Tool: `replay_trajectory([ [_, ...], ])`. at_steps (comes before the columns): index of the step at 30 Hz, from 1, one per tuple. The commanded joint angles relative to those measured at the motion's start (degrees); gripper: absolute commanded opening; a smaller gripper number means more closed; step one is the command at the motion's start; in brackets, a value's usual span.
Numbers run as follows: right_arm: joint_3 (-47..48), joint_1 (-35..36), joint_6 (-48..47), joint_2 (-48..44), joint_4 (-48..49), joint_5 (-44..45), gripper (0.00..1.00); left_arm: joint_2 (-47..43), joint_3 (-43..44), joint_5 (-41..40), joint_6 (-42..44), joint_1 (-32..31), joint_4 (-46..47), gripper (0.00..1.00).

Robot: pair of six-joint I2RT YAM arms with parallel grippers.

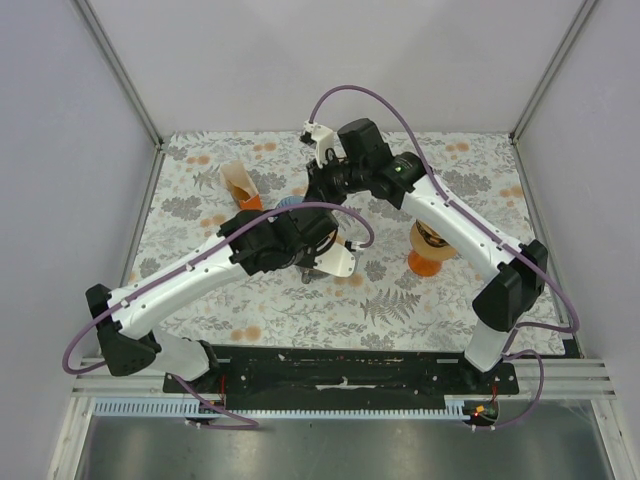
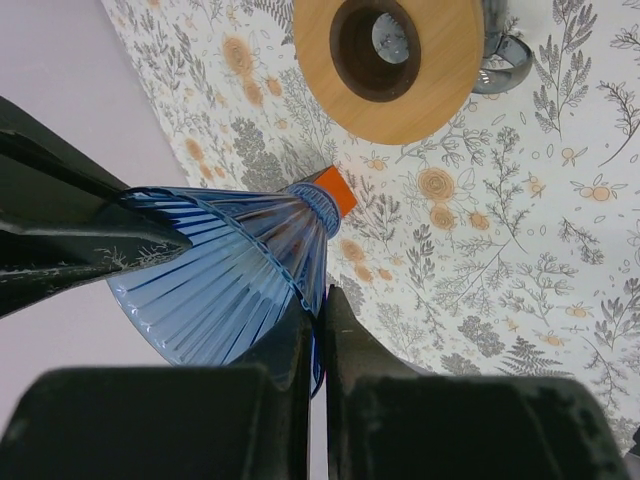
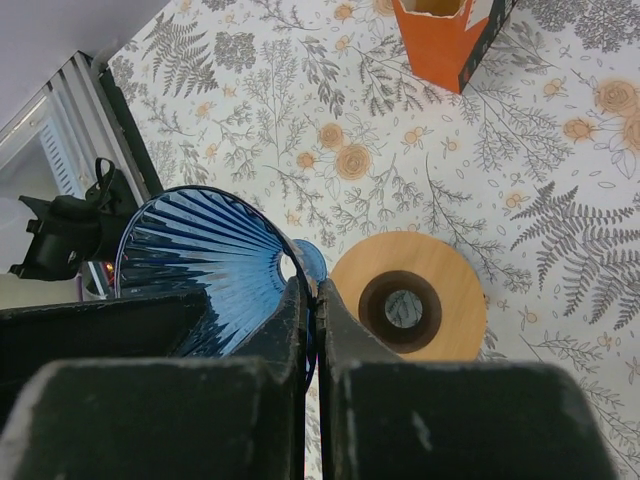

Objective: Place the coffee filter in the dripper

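Note:
A blue ribbed dripper (image 2: 230,270) is held in the air on its side between both arms; it also shows in the right wrist view (image 3: 200,260) and as a blue patch in the top view (image 1: 289,203). My left gripper (image 2: 320,300) is shut on its wall. My right gripper (image 3: 312,290) is shut on its wall too. The coffee filters stand in an orange box (image 3: 445,40) on the table's left side (image 1: 240,185), apart from both grippers. The box's corner peeks past the dripper in the left wrist view (image 2: 336,189).
A round wooden stand with a centre hole (image 3: 450,280) stands on the floral cloth under the dripper and shows in the left wrist view (image 2: 440,80), with a clear glass handle beside it. A tan and orange vessel (image 1: 430,250) sits under the right arm.

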Motion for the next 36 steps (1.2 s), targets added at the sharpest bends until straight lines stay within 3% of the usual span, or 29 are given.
replay_trajectory([
  [1,1.5,-0.3,-2.6,-0.5,-2.0,1.9,0.00,-0.9,1.1,-3.5,-1.5,0.1,3.4,0.06],
  [2,1.2,-0.5,-2.8,-0.5,-2.1,2.4,0.00,-0.9,1.5,-3.4,-2.9,0.1,3.4,0.17],
  [3,0.8,-0.7,-2.9,-0.6,-2.2,2.8,0.00,-1.2,2.1,-3.0,-4.6,0.0,3.5,0.38],
  [5,0.2,-1.4,-2.6,-0.6,-2.4,2.9,0.00,-1.5,3.7,-1.4,-7.8,0.1,3.3,0.70],
  [7,-0.3,-2.5,-2.4,-0.8,-2.4,2.7,0.00,-2.0,6.6,3.1,-11.3,0.2,2.3,0.88],
  [12,-0.9,-4.3,-2.0,-0.8,-2.4,1.7,0.00,-2.9,15.7,18.1,-20.2,5.6,2.2,0.91],
  [14,-1.2,-4.8,-1.7,-0.8,-2.5,1.2,0.00,-3.0,15.9,23.9,-25.2,11.6,4.8,0.91],
  [19,-2.6,-5.7,-0.6,-0.3,-2.5,-0.6,0.00,1.3,14.8,28.9,-40.9,28.3,8.8,0.83],
  [22,-3.2,-5.7,0.0,0.2,-2.5,-1.0,0.00,4.3,13.7,37.6,-47.9,34.0,9.3,0.81],
  [29,-6.1,-5.7,1.0,0.7,-1.3,-0.6,0.00,2.5,1.7,49.5,-59.6,34.9,20.4,0.79],
  [36,-9.3,-5.5,0.9,0.4,2.7,-2.7,0.00,2.6,-7.1,46.6,-63.9,35.0,25.4,0.60],
])
